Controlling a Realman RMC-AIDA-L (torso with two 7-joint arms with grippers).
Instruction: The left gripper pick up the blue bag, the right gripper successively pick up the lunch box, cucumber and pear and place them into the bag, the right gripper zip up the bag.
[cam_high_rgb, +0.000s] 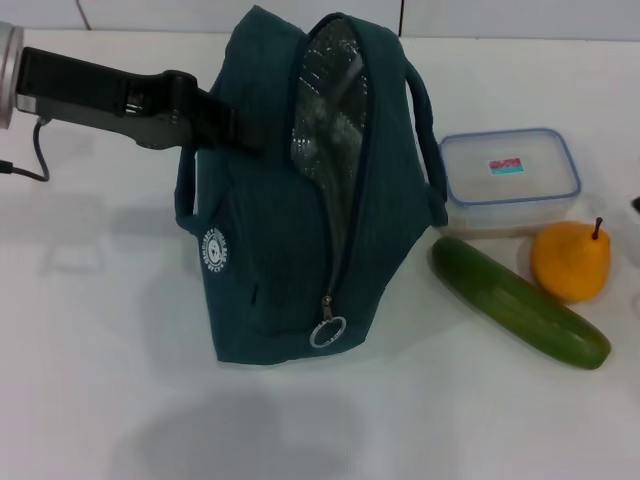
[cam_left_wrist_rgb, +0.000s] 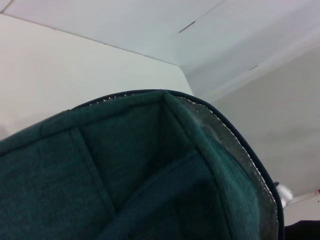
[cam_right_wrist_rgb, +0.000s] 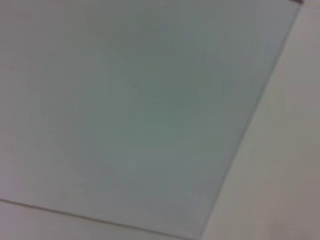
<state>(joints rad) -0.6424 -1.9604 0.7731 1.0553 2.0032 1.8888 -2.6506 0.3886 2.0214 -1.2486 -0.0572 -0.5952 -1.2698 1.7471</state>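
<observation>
The blue bag (cam_high_rgb: 280, 260), dark teal with a round white logo (cam_high_rgb: 214, 250), is upright in the middle of the head view. Its zipper is open, showing silver lining (cam_high_rgb: 325, 120), and the ring pull (cam_high_rgb: 327, 331) hangs low at the front. My left gripper (cam_high_rgb: 240, 128) reaches in from the left and is shut on the bag's upper left edge. The bag fabric fills the lower half of the left wrist view (cam_left_wrist_rgb: 125, 170). The lunch box (cam_high_rgb: 510, 180), the cucumber (cam_high_rgb: 518, 300) and the pear (cam_high_rgb: 570, 262) lie on the table right of the bag. My right gripper is out of view.
The white table (cam_high_rgb: 120, 350) stretches to the left and front of the bag. A small dark part shows at the right edge (cam_high_rgb: 636, 206); I cannot tell what it is. The right wrist view shows only a pale flat surface (cam_right_wrist_rgb: 150, 110).
</observation>
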